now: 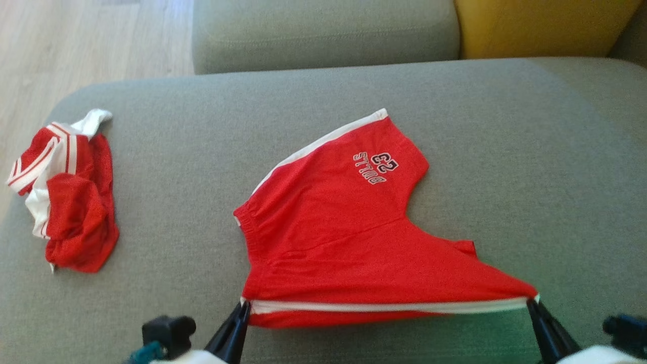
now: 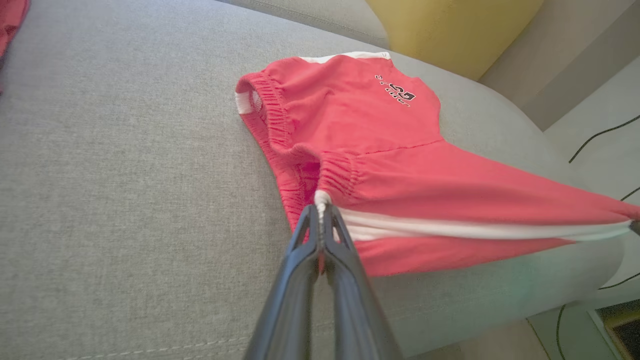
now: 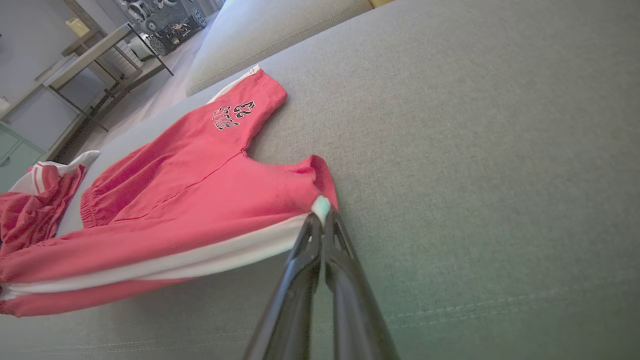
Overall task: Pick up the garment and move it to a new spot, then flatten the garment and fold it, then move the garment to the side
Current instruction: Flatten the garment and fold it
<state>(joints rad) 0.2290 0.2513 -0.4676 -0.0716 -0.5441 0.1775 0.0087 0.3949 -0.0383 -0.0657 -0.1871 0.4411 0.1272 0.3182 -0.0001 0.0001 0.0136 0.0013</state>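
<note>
left gripper [image 1: 244,305]: fingers pressing together on the near-left corner of the shorts [image 1: 349,237], pinching the white stripe [image 1: 389,306] right where it is meeting the gathered waistband [image 2: 272,107].
right gripper [image 1: 530,302]: fingers clamping together on the near-right corner, at the leg-hem end of the same white stripe.
shorts: red, stretching taut between the two grippers along the near edge; that edge seems to be hanging slightly off the sofa seat [image 1: 202,151], a red flap drooping under the stripe, while the other leg is lying flat and reaching away toward the back cushion [image 1: 323,30].
cut off: both gripper bodies are running out of the head view's bottom edge; the underside of the shorts is facing away.
lettering [image 1: 375,167]: "BULLS" and "23" in dark, white-edged characters on the far leg, reading upside down from the head.
second garment [image 1: 65,202]: red and white, lying crumpled near the seat's left edge, well apart from the shorts; its kind is hard to make out.
yellow cushion [image 1: 536,25]: sitting beside the back cushion, partly cropped at the top.
floor [image 1: 76,40]: pale wood showing beyond the seat's left corner.
</note>
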